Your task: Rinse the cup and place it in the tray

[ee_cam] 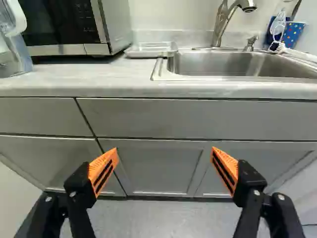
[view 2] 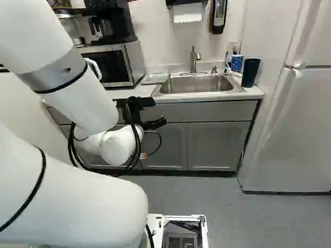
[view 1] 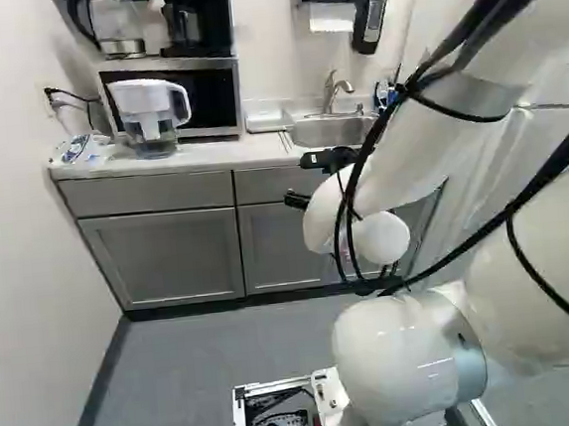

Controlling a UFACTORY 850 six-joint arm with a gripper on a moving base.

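in the right base view, the black gripper [view 2: 158, 111] is out in front of the gray cabinets [view 2: 212, 147], below the countertop's edge. its fingers stand wide apart. two upright cups are at the right end of the counter [view 2: 255, 91], past the sink [view 2: 197, 86]: a blue polka-dot cup [view 2: 236, 63] and, just beside it and nearer the front, a tall dark tumbler [view 2: 251, 73]. i can't tell which one is meant for rinsing. the faucet [view 2: 194, 60] rises behind the basin, with a refrigerator [view 2: 291, 130] to the right.

in the left base view, a water filter pitcher [view 1: 146, 110] stands on the counter in front of the microwave [view 1: 204, 95], and an electric kettle [view 1: 116, 23] and a coffee maker [view 1: 195, 16] sit on top of the microwave. the white arm [view 1: 414, 152] hides part of the counter at the right of this view.

in the wrist view, the orange pads [ee_cam: 103, 171] face each other across a broad gap, with cabinet doors ahead. the shallow tray [ee_cam: 151, 49] lies on the counter between microwave and sink, and the polka-dot cup is beyond the sink's far corner.
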